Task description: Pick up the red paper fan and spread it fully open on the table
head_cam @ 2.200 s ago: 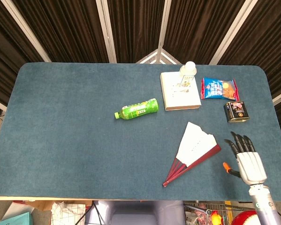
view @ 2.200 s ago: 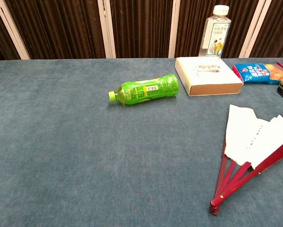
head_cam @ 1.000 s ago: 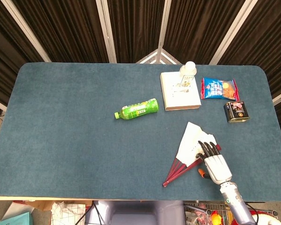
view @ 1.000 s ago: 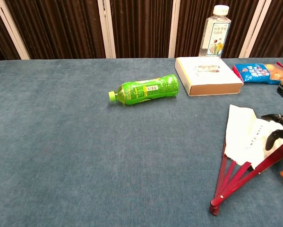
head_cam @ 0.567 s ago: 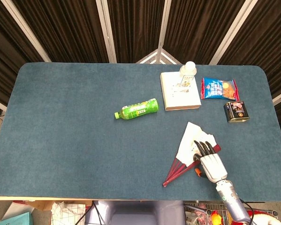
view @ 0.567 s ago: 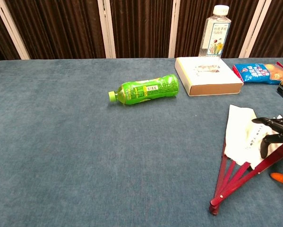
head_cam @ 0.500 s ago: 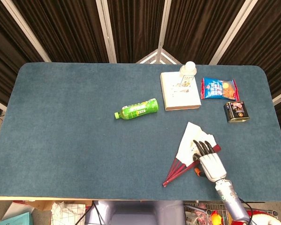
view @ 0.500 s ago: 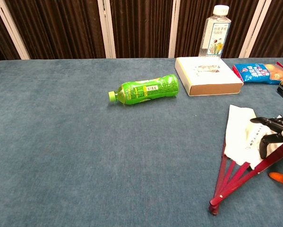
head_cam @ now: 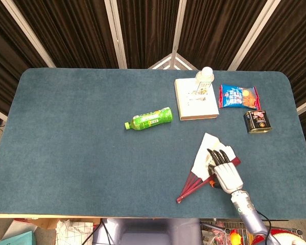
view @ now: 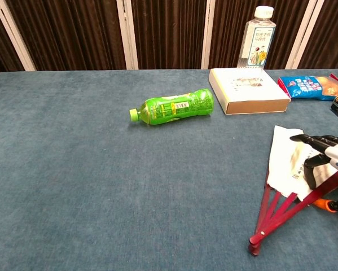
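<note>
1. Right hand (head_cam: 226,173): at the near right of the table, over the fan's outer, right-hand part. Fingers (view: 311,163) are spread and curled down onto the paper. Whether anything is pinched against the thumb cannot be told in either view; no lift is evident.
2. Left hand: only an orange fingertip shows, at the left edge of the head view. The right is therefore the only hand near the work.
3. Fan (head_cam: 206,163): lies flat at the near right, only partly spread. Its pivot (view: 254,247) is the nearest point; the red ribs run from it up and to the right, and the white paper fans out beyond. The long axis runs from near-left to far-right, passing under the hand.
4. Judgement: the coming move depends on the hand sitting on the right-hand rib side. Gripping that side should let the hand lift the fan off the table.
5. Table (head_cam: 81,132): blue felt-like cover, likely giving some grip on the paper.
6. Farther back: bottle (head_cam: 148,119) lying mid-table; box (head_cam: 195,99), water bottle (view: 256,44), snack bag (head_cam: 238,96) and tin (head_cam: 257,121) at the far right, apart from the fan.
7. Room: dark curtains (head_cam: 142,30) behind.
</note>
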